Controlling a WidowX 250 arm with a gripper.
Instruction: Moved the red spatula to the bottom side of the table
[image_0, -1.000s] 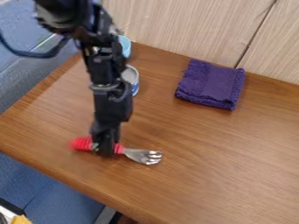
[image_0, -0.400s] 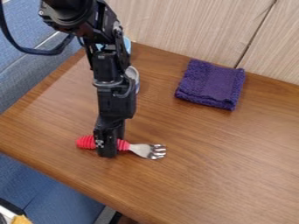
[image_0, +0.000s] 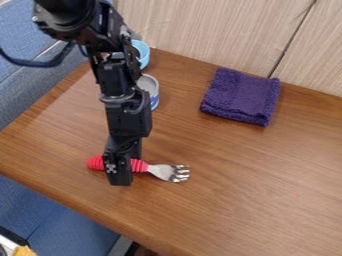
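The parted fingers (image_0: 120, 172) straddle a red-handled fork (image_0: 139, 166) on the table (image_0: 247, 175); beyond them stand a can (image_0: 151, 89) and, well apart, a folded purple cloth (image_0: 241, 97).

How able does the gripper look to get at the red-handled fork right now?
Likely yes: the gripper is right at the red handle of the fork, and the can stands well clear.

gripper (image_0: 125, 172) hangs down, arm (image_0: 125, 110) near upright
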